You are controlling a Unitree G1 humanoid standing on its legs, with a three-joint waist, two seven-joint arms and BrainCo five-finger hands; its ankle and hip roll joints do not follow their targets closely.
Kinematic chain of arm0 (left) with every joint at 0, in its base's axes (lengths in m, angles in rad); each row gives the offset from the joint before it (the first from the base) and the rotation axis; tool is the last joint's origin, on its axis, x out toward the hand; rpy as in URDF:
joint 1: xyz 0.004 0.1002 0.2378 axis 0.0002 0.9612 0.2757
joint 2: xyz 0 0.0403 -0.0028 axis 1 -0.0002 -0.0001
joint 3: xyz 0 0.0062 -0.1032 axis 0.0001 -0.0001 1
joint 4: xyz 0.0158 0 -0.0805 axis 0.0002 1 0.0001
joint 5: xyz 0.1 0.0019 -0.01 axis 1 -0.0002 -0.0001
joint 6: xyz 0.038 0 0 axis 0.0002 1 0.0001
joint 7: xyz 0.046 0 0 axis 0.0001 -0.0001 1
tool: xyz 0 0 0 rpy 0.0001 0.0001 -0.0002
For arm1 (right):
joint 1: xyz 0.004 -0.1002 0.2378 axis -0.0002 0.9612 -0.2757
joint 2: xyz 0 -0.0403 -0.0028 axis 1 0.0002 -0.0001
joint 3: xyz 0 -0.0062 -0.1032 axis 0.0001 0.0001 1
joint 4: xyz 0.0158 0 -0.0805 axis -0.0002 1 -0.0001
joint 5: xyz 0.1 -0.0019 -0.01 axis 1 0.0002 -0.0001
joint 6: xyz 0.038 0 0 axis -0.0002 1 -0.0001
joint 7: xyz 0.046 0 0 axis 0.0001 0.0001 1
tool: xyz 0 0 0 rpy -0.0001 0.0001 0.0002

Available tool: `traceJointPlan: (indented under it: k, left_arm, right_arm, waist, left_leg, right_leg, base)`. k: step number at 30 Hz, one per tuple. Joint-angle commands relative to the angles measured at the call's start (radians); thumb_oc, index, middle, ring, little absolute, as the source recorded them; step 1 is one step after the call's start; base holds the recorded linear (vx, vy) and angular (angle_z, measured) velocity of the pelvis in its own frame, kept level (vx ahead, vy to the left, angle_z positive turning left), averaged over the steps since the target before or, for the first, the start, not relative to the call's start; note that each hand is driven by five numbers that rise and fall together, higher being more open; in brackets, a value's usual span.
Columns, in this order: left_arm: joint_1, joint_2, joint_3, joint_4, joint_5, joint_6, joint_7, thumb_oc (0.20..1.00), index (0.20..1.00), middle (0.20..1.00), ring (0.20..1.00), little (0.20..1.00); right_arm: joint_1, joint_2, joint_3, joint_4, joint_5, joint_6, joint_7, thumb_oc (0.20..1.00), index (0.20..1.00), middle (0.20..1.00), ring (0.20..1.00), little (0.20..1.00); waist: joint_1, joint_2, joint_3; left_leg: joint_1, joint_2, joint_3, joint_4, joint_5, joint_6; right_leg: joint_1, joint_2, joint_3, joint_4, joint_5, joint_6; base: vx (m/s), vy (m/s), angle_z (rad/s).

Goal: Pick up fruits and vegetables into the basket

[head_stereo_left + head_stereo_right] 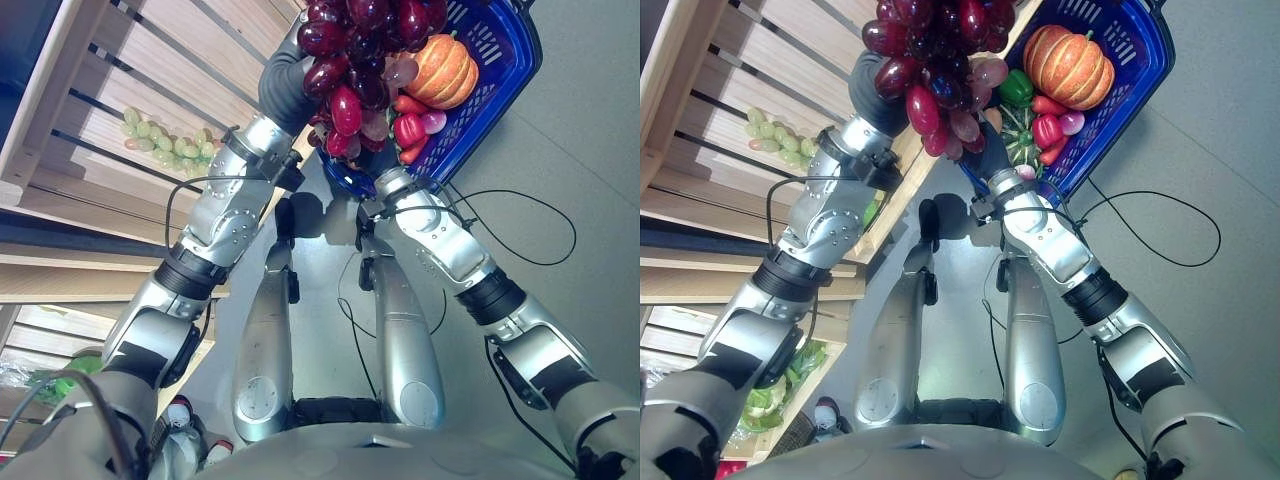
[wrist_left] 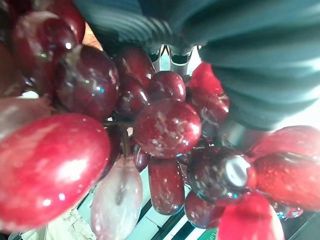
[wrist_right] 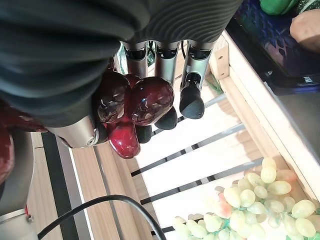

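Carrying red grape bunch (image 1: 935, 60) over to blue basket (image 1: 505, 60), left hand (image 1: 285, 85) seems curled round its stem, fingers mostly hidden. Right hand (image 1: 992, 150) at basket rim, grip cannot tell. Rec.: clear rim w/ hanging grapes, lower beside pumpkin (image 1: 442, 70), then release. Green grapes (image 1: 165, 140) remain on shelf (image 1: 90, 110).

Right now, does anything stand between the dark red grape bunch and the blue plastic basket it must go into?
The wooden crate's edge and the right hand do: the left hand holds the dark red grape bunch right at the rim of the blue plastic basket.
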Motion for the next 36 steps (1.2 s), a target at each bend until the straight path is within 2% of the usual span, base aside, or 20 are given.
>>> traceJointPlan:
  k: [1,2,3,4,8,9,10,12,15,19,24,25,31,36]
  left_arm:
    - [-0.013,-0.051,-0.026,-0.133,0.006,-0.052,0.005,0.2,0.2,0.2,0.2,0.2]
    - [-0.012,-0.051,-0.023,-0.135,0.012,-0.058,0.036,0.266,0.266,0.266,0.266,0.266]
    - [-0.01,-0.051,-0.021,-0.134,0.017,-0.062,0.049,0.438,0.438,0.438,0.438,0.438]
    - [-0.002,-0.048,-0.01,-0.126,0.025,-0.084,0.089,1.0,1.0,1.0,1.0,1.0]
    - [0.008,-0.044,0.013,-0.115,0.104,-0.128,0.218,1.0,1.0,1.0,1.0,1.0]
    - [0.014,-0.04,0.025,-0.101,0.187,-0.146,0.307,1.0,1.0,1.0,1.0,1.0]
    - [0.015,-0.039,0.026,-0.1,0.197,-0.148,0.321,1.0,1.0,1.0,1.0,1.0]
    - [0.018,-0.028,0.039,-0.085,0.275,-0.161,0.421,1.0,1.0,1.0,1.0,1.0]
    - [0.027,-0.027,0.055,-0.08,0.368,-0.167,0.49,1.0,1.0,1.0,1.0,1.0]
    - [0.027,-0.014,0.075,-0.082,0.468,-0.185,0.566,1.0,1.0,1.0,1.0,1.0]
    - [0.024,-0.017,0.091,-0.079,0.524,-0.187,0.625,1.0,1.0,1.0,1.0,1.0]
    - [0.022,-0.018,0.101,-0.069,0.552,-0.191,0.664,1.0,1.0,1.0,1.0,1.0]
    - [0.03,-0.025,0.131,-0.039,0.596,-0.17,0.72,1.0,1.0,1.0,1.0,1.0]
    - [0.048,-0.004,0.162,0.01,0.641,-0.183,0.811,1.0,1.0,1.0,1.0,1.0]
  right_arm:
    - [-0.054,0.056,-0.036,-0.087,0.002,-0.086,-0.005,0.2,0.2,0.2,0.2,0.2]
    - [-0.053,0.054,-0.037,-0.089,0.004,-0.083,-0.006,0.2,0.2,0.2,0.2,0.2]
    - [-0.052,0.054,-0.036,-0.089,0.004,-0.085,-0.008,0.2,0.2,0.2,0.2,0.2]
    - [-0.048,0.053,-0.039,-0.088,0.0,-0.088,-0.011,0.2,0.2,0.2,0.2,0.2]
    - [-0.043,0.052,-0.046,-0.088,-0.003,-0.092,-0.016,0.2,0.2,0.2,0.2,0.2]
    - [-0.04,0.053,-0.051,-0.085,-0.007,-0.098,-0.017,0.2,0.2,0.2,0.2,0.2]
    - [-0.04,0.053,-0.052,-0.084,-0.007,-0.098,-0.017,0.2,0.2,0.2,0.2,0.2]
    - [-0.037,0.049,-0.06,-0.089,-0.005,-0.098,-0.02,0.2,0.2,0.2,0.2,0.2]
    - [-0.031,0.05,-0.069,-0.085,-0.006,-0.105,-0.019,0.2,0.2,0.2,0.2,0.2]
    - [-0.023,0.047,-0.083,-0.083,-0.001,-0.118,-0.026,0.2,0.2,0.2,0.2,0.2]
    - [-0.019,0.054,-0.091,-0.08,-0.008,-0.126,-0.034,0.2,0.2,0.2,0.2,0.2]
    - [-0.015,0.058,-0.094,-0.077,-0.011,-0.136,-0.039,0.2,0.2,0.2,0.2,0.2]
    - [-0.002,0.069,-0.112,-0.074,-0.025,-0.142,-0.055,0.2,0.2,0.2,0.2,0.2]
    - [0.018,0.058,-0.135,-0.072,-0.027,-0.158,-0.065,0.2,0.2,0.2,0.2,0.2]
  waist:
    - [-0.016,0.026,-0.03]
    - [-0.015,0.026,-0.03]
    - [-0.015,0.026,-0.03]
    - [-0.013,0.027,-0.03]
    - [-0.009,0.028,-0.03]
    - [-0.006,0.029,-0.03]
    - [-0.006,0.029,-0.03]
    - [-0.004,0.029,-0.03]
    - [0.0,0.029,-0.03]
    - [0.004,0.029,-0.03]
    - [0.006,0.029,-0.03]
    - [0.006,0.028,-0.03]
    - [0.006,0.029,-0.03]
    - [0.004,0.03,-0.03]
  left_leg:
    - [-0.007,-0.055,0.021,0.067,-0.098,0.034]
    - [-0.007,-0.055,0.021,0.068,-0.098,0.034]
    - [-0.007,-0.055,0.021,0.069,-0.098,0.033]
    - [-0.007,-0.055,0.02,0.068,-0.099,0.034]
    - [-0.011,-0.058,0.016,0.07,-0.099,0.034]
    - [-0.013,-0.059,0.013,0.07,-0.098,0.034]
    - [-0.014,-0.059,0.012,0.07,-0.098,0.034]
    - [-0.015,-0.06,0.009,0.071,-0.098,0.035]
    - [-0.016,-0.061,0.007,0.073,-0.099,0.033]
    - [-0.014,-0.064,0.001,0.071,-0.098,0.033]
    - [-0.014,-0.062,0.003,0.069,-0.096,0.03]
    - [-0.017,-0.061,0.003,0.071,-0.098,0.029]
    - [-0.016,-0.061,0.005,0.073,-0.1,0.025]
    - [-0.023,-0.059,0.007,0.077,-0.095,0.024]
  right_leg:
    - [0.117,-0.018,-0.066,-0.132,0.019,0.072]
    - [0.116,-0.018,-0.066,-0.13,0.018,0.073]
    - [0.115,-0.018,-0.066,-0.13,0.018,0.073]
    - [0.115,-0.019,-0.067,-0.128,0.017,0.074]
    - [0.111,-0.019,-0.07,-0.124,0.014,0.074]
    - [0.11,-0.019,-0.072,-0.123,0.012,0.074]
    - [0.11,-0.019,-0.072,-0.123,0.012,0.074]
    - [0.109,-0.02,-0.074,-0.121,0.01,0.075]
    - [0.112,-0.022,-0.079,-0.121,0.007,0.075]
    - [0.114,-0.023,-0.084,-0.12,0.006,0.076]
    - [0.113,-0.024,-0.085,-0.118,0.004,0.077]
    - [0.108,-0.024,-0.086,-0.113,0.002,0.078]
    - [0.107,-0.024,-0.088,-0.105,-0.004,0.079]
    - [0.1,-0.023,-0.087,-0.102,-0.001,0.077]
  base:
    - [0.0,0.0,0.0]
    - [0.0,0.0,0.0]
    - [0.0,0.0,0.0]
    - [0.0,0.0,0.0]
    - [0.0,0.0,0.0]
    - [0.0,0.0,0.0]
    - [0.0,0.0,0.0]
    - [0.0,0.0,0.0]
    - [0.0,0.0,0.0]
    - [0.0,0.0,0.0]
    - [0.0,0.0,0.0]
    - [0.0,0.0,0.0]
    - [0.0,0.0,0.0]
    - [0.0,0.0,0.0]
